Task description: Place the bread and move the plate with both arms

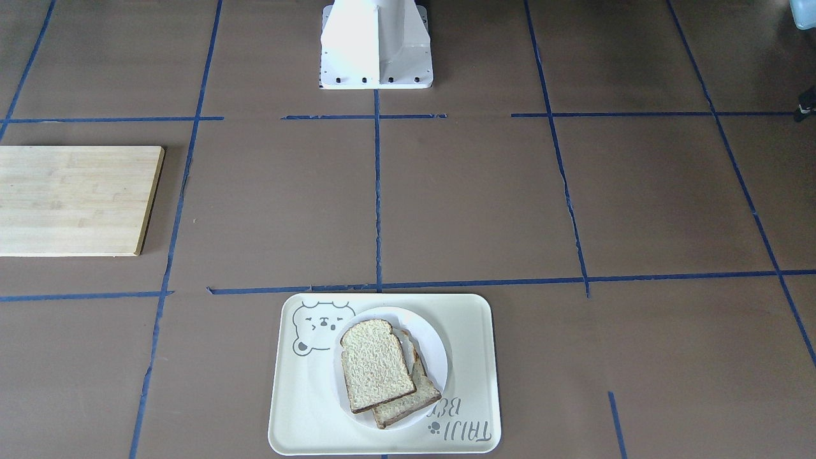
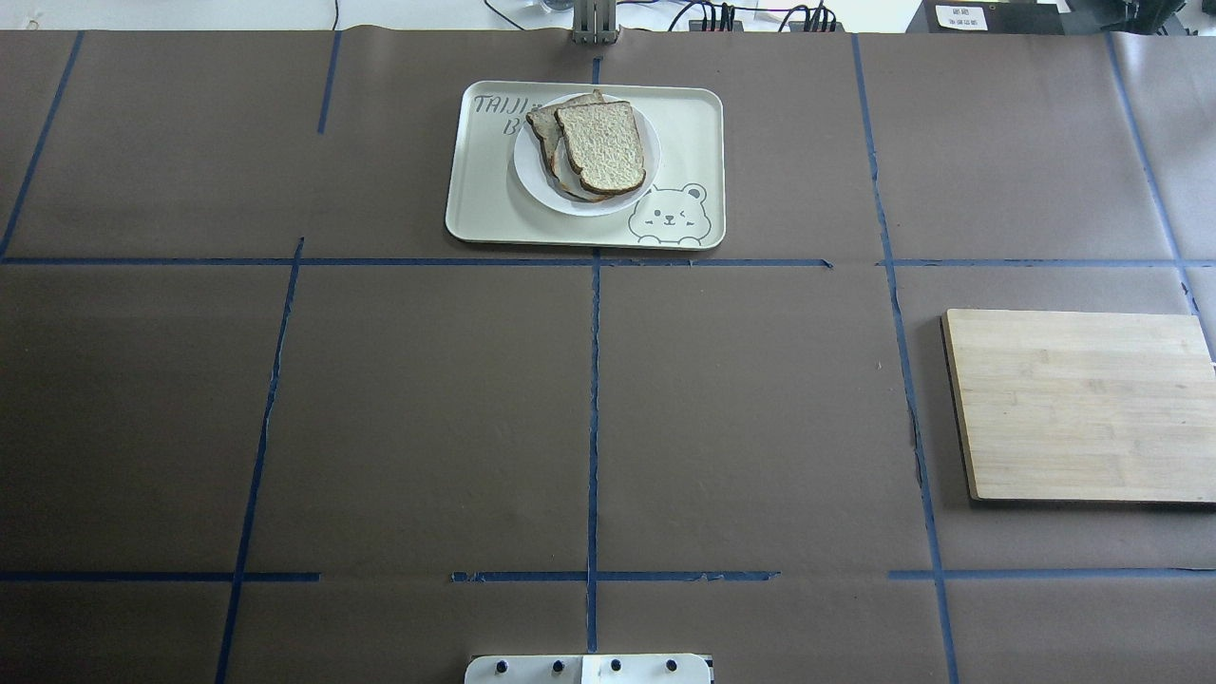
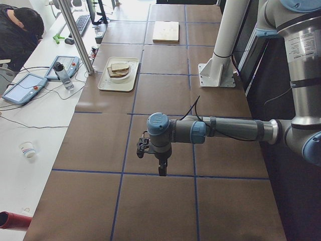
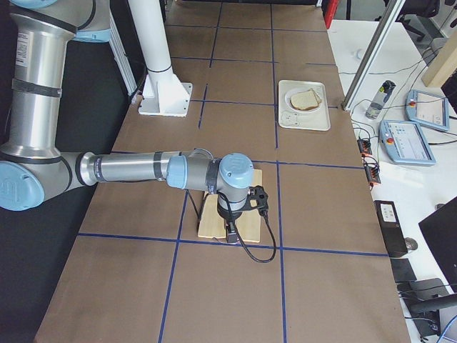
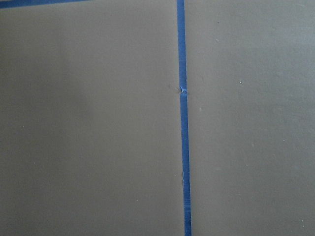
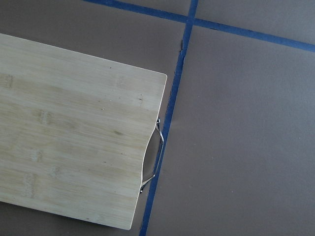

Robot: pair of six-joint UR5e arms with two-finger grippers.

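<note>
White and round, the plate (image 1: pixel 437 348) sits on the cream bear tray (image 1: pixel 475 382) at the far middle of the table (image 2: pixel 427 408), opposite the robot's pedestal (image 1: pixel 376 44). The bread (image 1: pixel 376 366), dark-crusted, lies flat on the plate, overlapping a second slice (image 1: pixel 408 405) beneath it. The left gripper (image 3: pixel 161 169) hangs over bare brown table at the left end, well apart from the tray. The right gripper (image 4: pixel 230 233) hangs over the wooden board (image 2: pixel 1078 404) on the right. How far either pincer is open cannot be told, but both hold nothing
</note>
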